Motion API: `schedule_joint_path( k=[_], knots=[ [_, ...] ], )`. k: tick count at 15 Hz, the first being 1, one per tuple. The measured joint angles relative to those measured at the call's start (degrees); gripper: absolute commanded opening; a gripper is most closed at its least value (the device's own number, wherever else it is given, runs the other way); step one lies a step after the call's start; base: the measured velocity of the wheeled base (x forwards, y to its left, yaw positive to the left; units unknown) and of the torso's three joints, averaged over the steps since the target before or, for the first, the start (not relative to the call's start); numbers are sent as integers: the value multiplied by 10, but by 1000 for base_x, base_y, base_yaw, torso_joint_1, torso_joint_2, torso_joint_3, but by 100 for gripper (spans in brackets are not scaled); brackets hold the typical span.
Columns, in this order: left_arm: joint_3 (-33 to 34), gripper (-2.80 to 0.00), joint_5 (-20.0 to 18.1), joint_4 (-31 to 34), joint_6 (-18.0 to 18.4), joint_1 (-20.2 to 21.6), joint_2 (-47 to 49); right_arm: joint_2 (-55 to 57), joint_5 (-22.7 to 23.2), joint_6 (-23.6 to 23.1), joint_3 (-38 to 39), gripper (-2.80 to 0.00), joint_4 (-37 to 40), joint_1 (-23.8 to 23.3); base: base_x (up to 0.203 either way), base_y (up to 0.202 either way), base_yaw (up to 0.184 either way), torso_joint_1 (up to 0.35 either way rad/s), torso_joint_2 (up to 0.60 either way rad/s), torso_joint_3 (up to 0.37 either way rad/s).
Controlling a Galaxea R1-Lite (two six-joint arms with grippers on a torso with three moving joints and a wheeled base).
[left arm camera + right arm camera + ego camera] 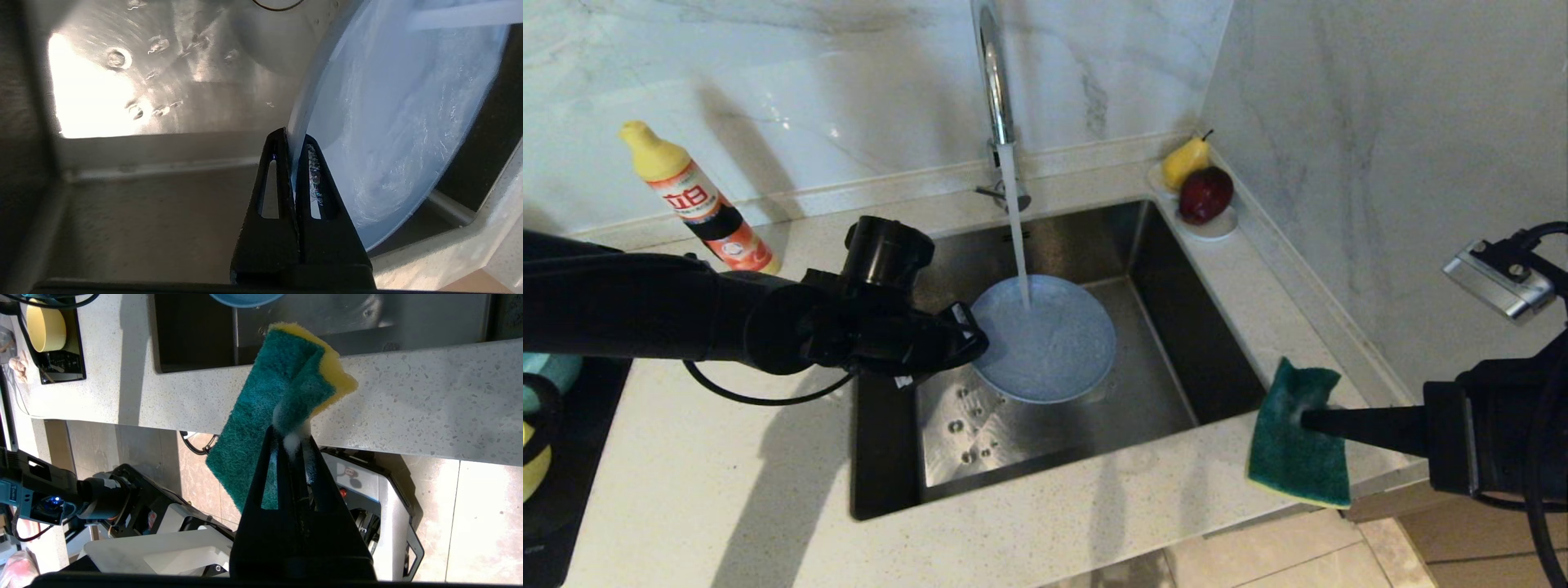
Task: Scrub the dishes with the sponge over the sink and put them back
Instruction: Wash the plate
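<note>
Left end effector (292,141) is pinching the plate (1045,339) rim under running water; right end effector (292,435) is clamping the soapy sponge (1294,437). Wet rim could slip free.

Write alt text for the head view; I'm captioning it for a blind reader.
The left hand holds a grey-blue plate by its rim under the running tap in the steel sink. The right hand holds a green-and-yellow sponge over the counter edge beside the sink.
</note>
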Motion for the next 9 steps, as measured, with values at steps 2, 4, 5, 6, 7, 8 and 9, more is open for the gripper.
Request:
schedule_joint_path(
  k=[2,4,5,6,7,8,9],
  knots=[
    [10,-280,11,4,15,8,-21,2,1,0,3,-280,0,0,0,0,0,0,0,0],
    [18,-280,57,4,57,17,-47,2,1,1,5,-280,0,1,0,0,0,0,0,0],
    [21,-280,93,4,79,19,-61,0,0,1,5,-280,0,2,0,0,0,0,0,0],
    [25,-280,127,4,101,20,-75,-3,0,1,6,-280,0,2,0,0,0,0,0,0],
    [30,-280,157,1,125,21,-89,-7,0,1,9,-280,0,3,0,0,0,0,0,0],
    [34,-280,184,0,149,21,-102,-11,0,1,11,-280,2,3,0,0,0,0,0,0],
    [37,-280,207,-4,168,21,-115,-15,0,2,16,-280,4,3,0,0,0,0,0,0]
  ],
)
